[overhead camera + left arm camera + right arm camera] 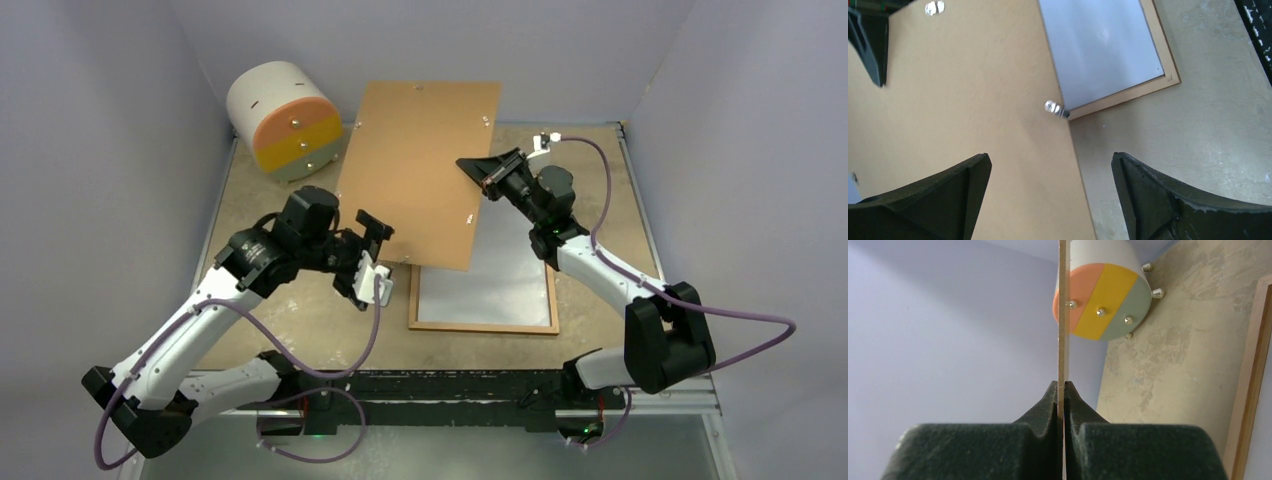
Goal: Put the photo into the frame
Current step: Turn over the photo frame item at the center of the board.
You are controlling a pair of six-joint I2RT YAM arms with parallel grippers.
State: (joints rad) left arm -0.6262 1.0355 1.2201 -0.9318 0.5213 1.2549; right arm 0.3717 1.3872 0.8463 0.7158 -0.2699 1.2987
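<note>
The backing board [420, 170] is held raised, clamped in the right pincer [476, 168], above the frame [484, 327] lying on the tabletop [600, 200], the left pincer [372, 255] spread apart; the unseen photo is likely needed next.

We saw backing board [420, 170] as matt tan fibreboard, smooth-faced, thin pale edge. Small shiny metal tabs [1055, 107] sat at its rim. Orange-brown frame [485, 327] looked wooden, satin; its pane [500, 280] smooth, grey, reflective. Mottled beige table [1198, 125] read rough, stone-like. We noted drum [280, 115] with matt pastel face, bright metal studs [1100, 312]. Black fingers [998, 450] of right gripper [1061, 386] appeared finely grained, matt.
</note>
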